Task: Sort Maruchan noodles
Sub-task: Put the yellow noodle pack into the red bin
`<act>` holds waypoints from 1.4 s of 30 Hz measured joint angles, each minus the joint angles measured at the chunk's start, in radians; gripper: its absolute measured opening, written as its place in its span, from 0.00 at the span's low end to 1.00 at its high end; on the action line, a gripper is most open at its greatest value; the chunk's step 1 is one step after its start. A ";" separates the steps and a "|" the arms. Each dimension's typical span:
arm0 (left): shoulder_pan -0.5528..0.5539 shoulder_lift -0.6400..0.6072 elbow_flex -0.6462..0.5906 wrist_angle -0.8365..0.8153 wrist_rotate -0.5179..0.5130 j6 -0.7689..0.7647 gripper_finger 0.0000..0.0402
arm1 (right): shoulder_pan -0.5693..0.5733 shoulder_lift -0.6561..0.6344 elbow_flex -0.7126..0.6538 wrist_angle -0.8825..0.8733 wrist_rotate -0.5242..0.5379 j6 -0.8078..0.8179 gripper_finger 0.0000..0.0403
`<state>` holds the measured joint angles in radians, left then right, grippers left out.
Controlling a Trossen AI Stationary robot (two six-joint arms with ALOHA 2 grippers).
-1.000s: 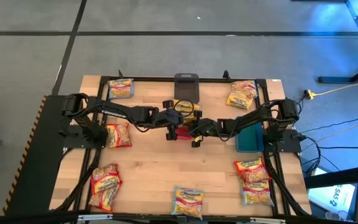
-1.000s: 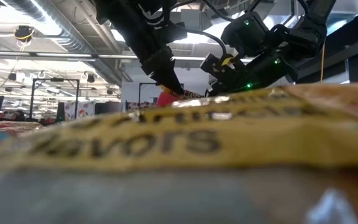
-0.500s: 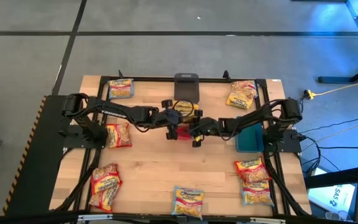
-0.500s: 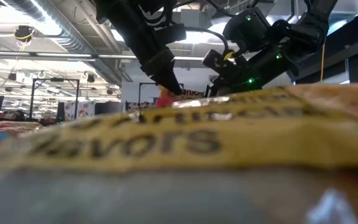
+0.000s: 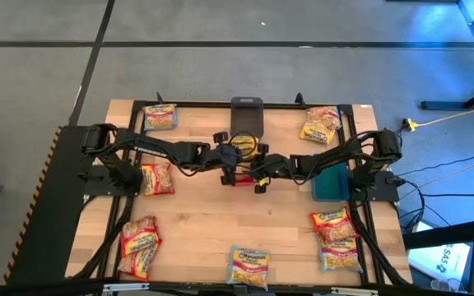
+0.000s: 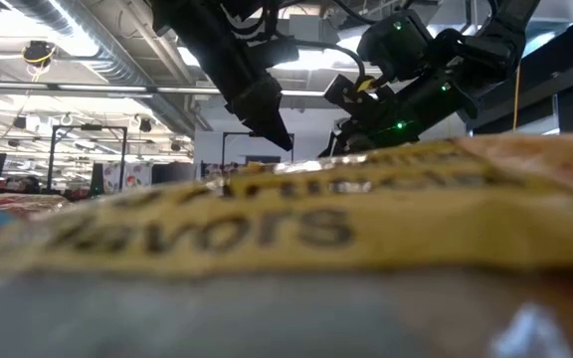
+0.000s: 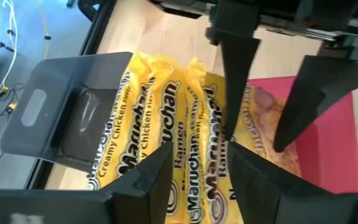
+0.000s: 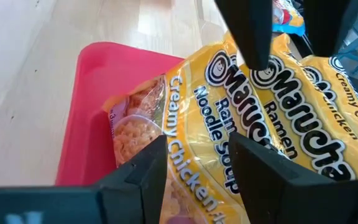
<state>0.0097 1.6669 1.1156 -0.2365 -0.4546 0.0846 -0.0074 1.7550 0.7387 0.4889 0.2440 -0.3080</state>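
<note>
Three yellow Maruchan Creamy Chicken packets (image 7: pixel 166 118) lie side by side at the table's middle (image 5: pixel 245 146). They span from the grey bin (image 7: pixel 55 106) to the red bin (image 7: pixel 344 143). One packet (image 8: pixel 166 124) rests partly inside the red bin (image 8: pixel 92 106). My left gripper (image 7: pixel 201 155) is open over the packets, with a finger on either side of a crinkled ridge. My right gripper (image 8: pixel 197 149) is open too, facing it from the other side above the red-bin packet. In the high view the left gripper (image 5: pixel 230 164) and the right gripper (image 5: pixel 257 174) meet there.
A teal bin (image 5: pixel 332 182) stands to the right. Loose packets lie far left (image 5: pixel 160 117), far right (image 5: pixel 319 125), left (image 5: pixel 156 178), near left (image 5: pixel 138 242), near middle (image 5: pixel 248 265) and near right (image 5: pixel 336 234). One packet (image 6: pixel 267 229) fills the low view's foreground.
In the low view, the red and yellow edge that showed just below my left gripper's fingertips has dropped out of sight behind the near packet. My right gripper has risen a little. Both arms stay over the red bin.
</note>
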 joint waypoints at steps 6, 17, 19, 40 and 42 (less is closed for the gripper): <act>-0.028 -0.031 -0.001 -0.025 -0.026 -0.023 0.43 | 0.001 -0.040 0.000 -0.049 -0.001 0.020 0.41; -0.155 -0.080 -0.068 0.008 0.033 -0.166 0.43 | -0.008 -0.467 0.001 -0.598 0.136 0.176 0.41; -0.180 -0.080 -0.120 0.096 0.031 -0.183 0.43 | -0.035 -0.545 0.001 -0.730 0.207 0.222 0.41; -0.260 -0.080 -0.352 0.553 0.076 -0.209 0.43 | -0.744 -0.397 0.000 -1.019 0.092 0.361 0.12; -0.261 -0.080 -0.352 0.553 0.077 -0.208 0.43 | -0.758 -0.373 0.000 -1.021 0.131 0.359 0.05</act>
<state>-0.2508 1.5867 0.7639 0.3166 -0.3775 -0.1238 -0.7652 1.3822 0.7391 -0.5323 0.3748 0.0511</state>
